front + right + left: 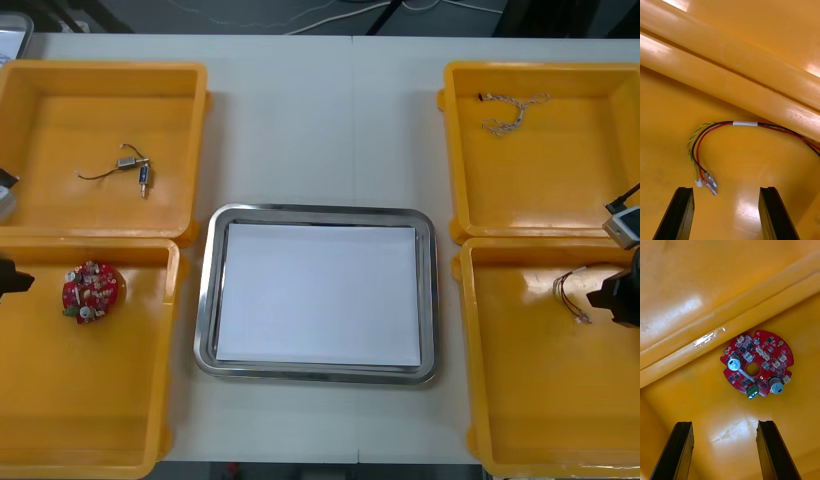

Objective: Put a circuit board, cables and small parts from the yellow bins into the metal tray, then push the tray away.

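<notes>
Conceivably, the right gripper (727, 189), fingers apart over the flat red and yellow cable (745, 123) in the near right bin (540, 400), may pinch one thin strand only, while the left gripper (724, 423) hangs open above the circuit board (757, 365) in the near left bin (90, 400).

Tray (205, 300) sits dead centre on the table (300, 110), white inside, shiny rim. Four yellow bins around it. The 10 o'clock bin (60, 120) has a thin black cable (95, 175) with small metal parts (132, 165) on it. The 8 o'clock bin (90, 400) has the red board (92, 290) up near its 12 o'clock wall, with the left gripper (15, 279) poking in at 9 o'clock of the board. The 2 o'clock bin (540, 190) holds a twisted cable (515, 113) near its 12 o'clock wall. The 4 o'clock bin (540, 400) has a red and yellow cable (572, 292), and the right gripper (605, 297) is just beside it at 3 o'clock.
</notes>
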{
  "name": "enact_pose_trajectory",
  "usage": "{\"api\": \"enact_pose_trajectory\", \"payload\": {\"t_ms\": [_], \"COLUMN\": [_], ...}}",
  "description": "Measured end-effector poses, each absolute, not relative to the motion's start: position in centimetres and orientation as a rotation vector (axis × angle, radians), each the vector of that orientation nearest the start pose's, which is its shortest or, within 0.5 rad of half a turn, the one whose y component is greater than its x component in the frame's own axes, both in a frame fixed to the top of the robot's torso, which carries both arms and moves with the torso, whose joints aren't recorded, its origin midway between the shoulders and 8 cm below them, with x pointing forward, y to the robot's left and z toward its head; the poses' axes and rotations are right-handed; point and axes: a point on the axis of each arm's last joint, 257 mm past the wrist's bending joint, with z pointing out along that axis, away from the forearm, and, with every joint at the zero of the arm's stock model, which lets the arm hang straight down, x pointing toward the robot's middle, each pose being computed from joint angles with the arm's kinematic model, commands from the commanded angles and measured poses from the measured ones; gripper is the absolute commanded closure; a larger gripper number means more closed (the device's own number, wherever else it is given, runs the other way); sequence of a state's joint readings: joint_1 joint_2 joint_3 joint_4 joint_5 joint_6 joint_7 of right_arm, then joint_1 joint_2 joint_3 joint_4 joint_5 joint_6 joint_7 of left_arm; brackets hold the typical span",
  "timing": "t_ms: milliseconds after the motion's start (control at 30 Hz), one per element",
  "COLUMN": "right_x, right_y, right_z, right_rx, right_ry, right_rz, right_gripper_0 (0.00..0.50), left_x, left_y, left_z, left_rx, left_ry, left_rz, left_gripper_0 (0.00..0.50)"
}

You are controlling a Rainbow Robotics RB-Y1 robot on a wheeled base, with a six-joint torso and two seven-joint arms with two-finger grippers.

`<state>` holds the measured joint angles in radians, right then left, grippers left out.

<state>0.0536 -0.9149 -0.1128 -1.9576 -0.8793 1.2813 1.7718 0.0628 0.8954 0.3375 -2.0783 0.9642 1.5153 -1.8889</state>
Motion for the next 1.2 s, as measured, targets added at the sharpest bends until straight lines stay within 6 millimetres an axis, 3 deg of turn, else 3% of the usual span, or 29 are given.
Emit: {"api": "enact_pose_trajectory", "payload": {"t_ms": [133,433,667,967,1200], "right_x": [40.6,40.3,40.0,39.8,39.7], "right_y": [-39.8,-39.7,-39.9,-40.0,-39.5], "right_z": [-26.9,-29.2,-29.7,-30.3,-30.8], "right_rx": [-0.544,-0.568,-0.579,-0.590,-0.584], "right_ry": [2.529,2.534,2.544,2.548,2.552], "right_rz": [-0.088,-0.113,-0.127,-0.154,-0.135], "right_gripper_0": [0.000,0.000,0.000,0.000,0.000], "left_x": [37.9,38.0,38.0,38.5,39.6], "left_y": [41.4,41.3,41.6,42.5,42.8], "left_z": [-19.7,-20.0,-20.8,-21.6,-22.2], "left_rx": [0.766,0.771,0.806,1.224,1.164], "left_ry": [2.474,2.440,2.430,2.245,2.222], "left_rz": [0.160,0.146,0.127,0.237,0.213], "left_gripper_0": [0.008,0.005,0.007,0.007,0.005]}}
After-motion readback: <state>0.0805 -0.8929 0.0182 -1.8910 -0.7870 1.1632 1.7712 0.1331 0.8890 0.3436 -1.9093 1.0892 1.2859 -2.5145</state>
